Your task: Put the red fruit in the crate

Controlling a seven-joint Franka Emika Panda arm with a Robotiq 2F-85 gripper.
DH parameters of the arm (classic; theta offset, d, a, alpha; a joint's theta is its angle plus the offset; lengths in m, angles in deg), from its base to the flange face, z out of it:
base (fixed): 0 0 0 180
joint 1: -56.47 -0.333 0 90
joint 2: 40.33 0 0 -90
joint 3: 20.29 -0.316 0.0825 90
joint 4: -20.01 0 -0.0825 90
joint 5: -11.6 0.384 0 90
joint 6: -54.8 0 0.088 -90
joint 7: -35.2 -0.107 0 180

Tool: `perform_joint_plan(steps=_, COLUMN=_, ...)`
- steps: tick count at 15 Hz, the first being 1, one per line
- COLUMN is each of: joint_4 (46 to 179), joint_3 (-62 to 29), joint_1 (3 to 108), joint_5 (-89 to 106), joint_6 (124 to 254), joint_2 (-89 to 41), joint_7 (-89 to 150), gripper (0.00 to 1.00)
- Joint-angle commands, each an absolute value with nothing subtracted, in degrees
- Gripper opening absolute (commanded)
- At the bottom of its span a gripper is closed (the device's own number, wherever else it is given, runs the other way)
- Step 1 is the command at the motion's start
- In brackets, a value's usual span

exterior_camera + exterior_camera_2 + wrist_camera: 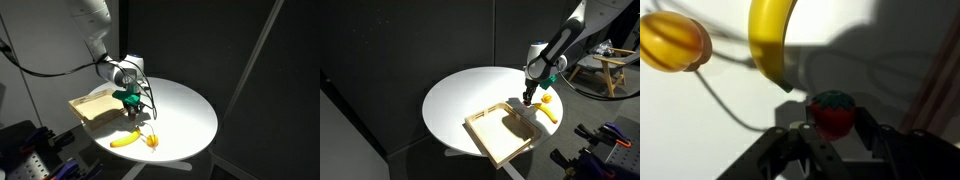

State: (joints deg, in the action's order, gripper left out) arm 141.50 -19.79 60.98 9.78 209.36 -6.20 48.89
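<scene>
Closest, in the wrist view, the gripper (835, 128) holds its jaws clenched on the small red fruit (832, 112), apparently gripped for carrying. Just beyond lie a banana (770, 40) and an orange fruit (675, 42). Farther off, in an exterior view, the crate (502, 135) waits on the white table (460, 95).

Both exterior views look down on the round white table (190, 110) (455, 100) from some distance and from different sides, sharing the crate (95, 105) (498, 135) and the banana (125, 140) (548, 110). The wrist view looks very closely over the gripper (832, 120) at the same banana (770, 40).
</scene>
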Motion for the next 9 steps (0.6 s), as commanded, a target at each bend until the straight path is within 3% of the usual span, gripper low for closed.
perform_joint_plan(steps=1, joint_4=142.3, joint_3=-20.0, joint_1=60.6, joint_5=8.8, joint_6=204.6, joint_2=-10.7, joint_7=47.6, gripper=0.2)
perform_joint_plan(steps=9, joint_4=142.4, joint_3=-22.0, joint_1=58.5, joint_5=9.2, joint_6=197.3, joint_2=-15.1, joint_7=48.2, gripper=0.2)
